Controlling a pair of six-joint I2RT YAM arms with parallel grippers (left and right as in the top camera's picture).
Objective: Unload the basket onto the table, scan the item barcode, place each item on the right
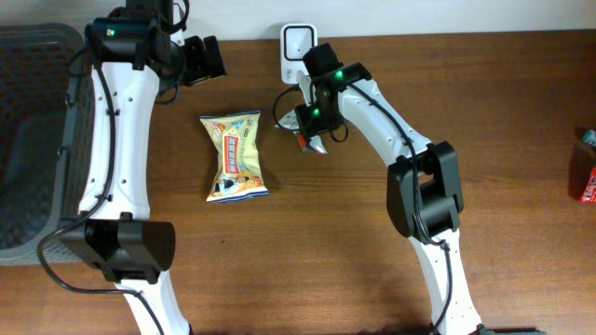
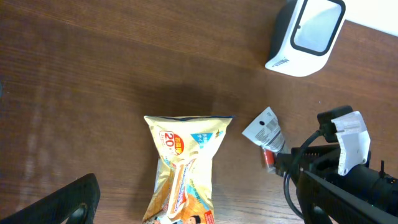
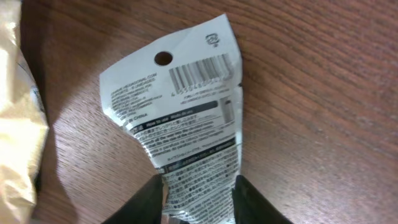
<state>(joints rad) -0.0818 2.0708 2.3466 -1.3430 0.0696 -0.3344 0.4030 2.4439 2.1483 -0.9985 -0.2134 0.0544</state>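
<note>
While scan is not yet done, right hand's part-open fingers straddle lower end of white packet (image 3: 180, 118). Packet lies on bench (image 1: 354, 279) near scanner (image 1: 297, 46). Barcode (image 3: 202, 71) faces up, seemingly not toward scanner window. Remaining: grip, lift, turn, present barcode. Left hand (image 1: 203, 58) wide, empty, well apart. Legible: "CHINA", "How to use" on packet; "20" on snack bag (image 2: 183, 168).

A mock shop checkout: barcode scanner (image 1: 296, 43), basket (image 1: 33, 102), wooden table (image 1: 317, 265).

Brown wood-grain table (image 1: 521, 112); white surface (image 1: 447, 14) beyond far edge.
</note>
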